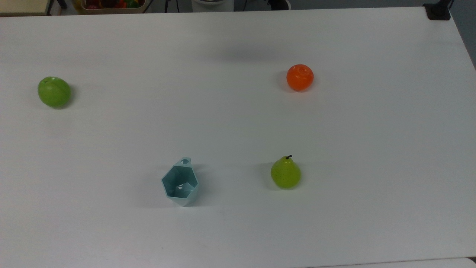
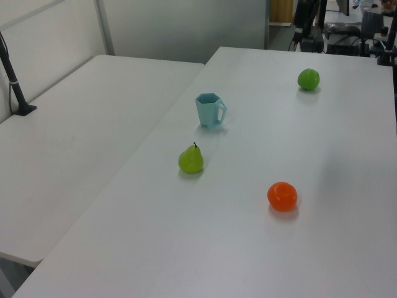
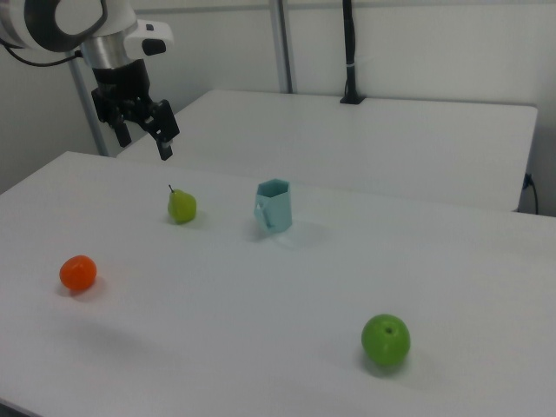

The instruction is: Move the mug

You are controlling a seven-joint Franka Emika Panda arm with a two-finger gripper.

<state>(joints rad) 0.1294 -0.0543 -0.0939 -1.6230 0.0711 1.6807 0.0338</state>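
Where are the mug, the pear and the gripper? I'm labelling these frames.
mug (image 1: 181, 183): top view, inner wall just below the rim.
pear (image 1: 285, 174): top view, middle of its body.
gripper (image 3: 143, 129): right view, midway between its open fingertips.

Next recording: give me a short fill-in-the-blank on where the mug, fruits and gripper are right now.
1. The mug stands ____ on the table, its opening up.
2. In the top view, the fruit nearest the mug is the ____.
3. The gripper hangs in the air with its fingers ____, holding nothing.
4. The round fruit beside the pear in the left view is colored ____.

Missing words: upright; pear; open; orange
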